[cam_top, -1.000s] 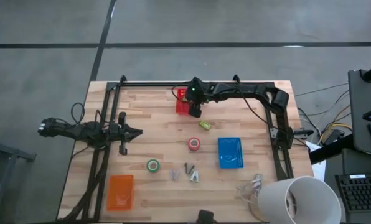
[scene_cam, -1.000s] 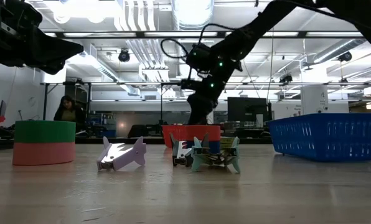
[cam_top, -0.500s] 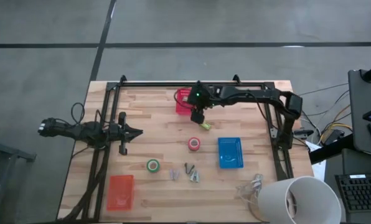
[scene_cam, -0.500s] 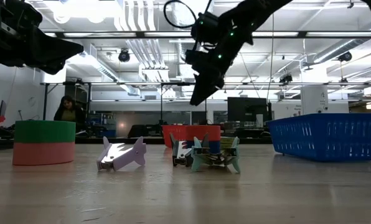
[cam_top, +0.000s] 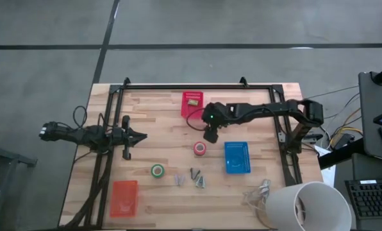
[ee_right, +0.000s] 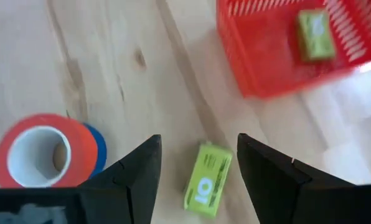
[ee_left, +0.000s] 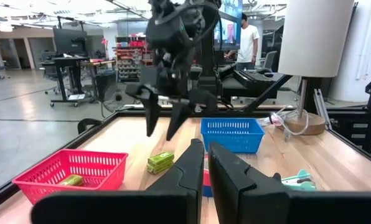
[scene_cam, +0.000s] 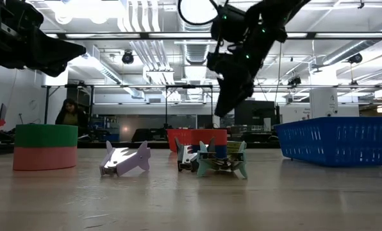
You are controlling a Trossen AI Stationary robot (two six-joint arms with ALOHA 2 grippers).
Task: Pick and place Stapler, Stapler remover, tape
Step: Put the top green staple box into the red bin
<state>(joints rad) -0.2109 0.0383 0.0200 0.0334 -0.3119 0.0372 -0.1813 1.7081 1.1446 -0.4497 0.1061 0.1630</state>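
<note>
A yellow-green stapler (ee_right: 207, 180) lies flat on the wood table. My right gripper (ee_right: 198, 138) hangs open above it, one finger to each side, clear of the table in the low view (scene_cam: 223, 109). In the high view this gripper (cam_top: 209, 135) covers the stapler. A second yellow-green piece (cam_top: 192, 101) lies in the red basket (cam_top: 186, 110). The red-pink tape roll (cam_top: 199, 149) and the green tape roll (cam_top: 157, 171) lie flat on the table. Staple removers (cam_top: 196, 177) stand near the front edge. My left gripper (cam_top: 143, 135) waits shut at the table's left.
A blue basket (cam_top: 236, 168) sits right of the red tape and an orange-red basket (cam_top: 124, 206) at the near left corner. A black frame (cam_top: 107, 122) runs along the left, far and right edges. A white lamp shade (cam_top: 303, 204) overhangs the near right corner.
My right gripper rose out of the red basket at the far edge and moved toward the near edge and a little right, ending above the stapler on the table. A yellow-green piece now shows in the basket where the gripper had been. The stapler on the table stayed put.
</note>
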